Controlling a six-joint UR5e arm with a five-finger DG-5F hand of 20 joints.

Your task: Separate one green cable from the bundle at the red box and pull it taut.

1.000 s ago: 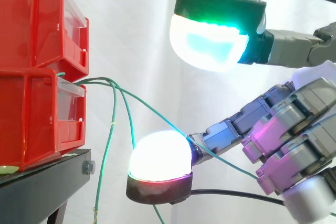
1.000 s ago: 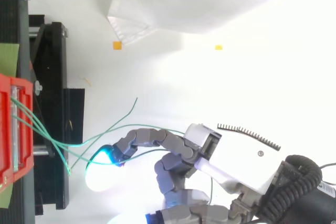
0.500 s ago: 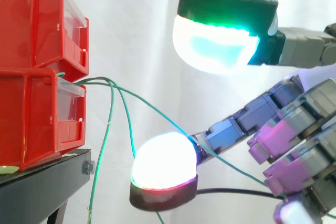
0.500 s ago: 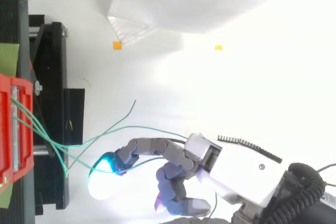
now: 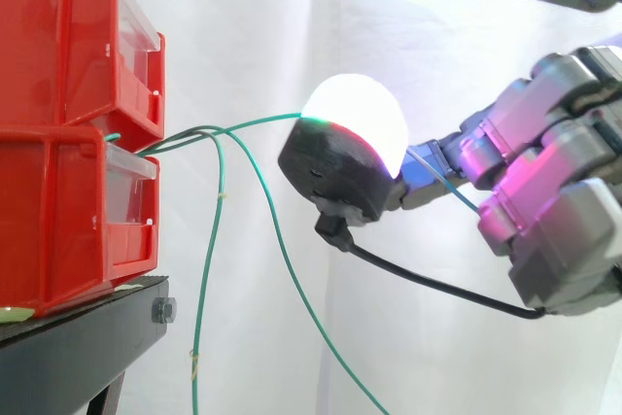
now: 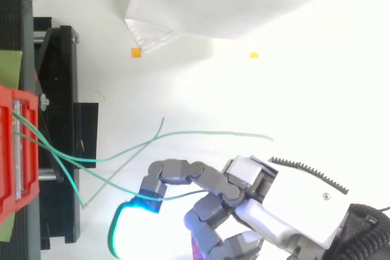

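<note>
We see the hand (image 5: 554,201) with a curled finger hooked round a green cable (image 5: 255,122), which runs nearly straight from the red box (image 5: 58,211); the other cables (image 5: 205,269) hang down

Hand (image 6: 292,208): white palm housing with a black ribbed strip. Fingers (image 5: 559,230): grey blocky segments, tinted magenta. Pads (image 5: 360,119): white glowing domes on black bases, cyan-green rims.

Hand (image 6: 286,211) finger hooked round green cable (image 6: 109,181), other cables (image 6: 207,132) fanning from red box (image 6: 7,150)
</note>
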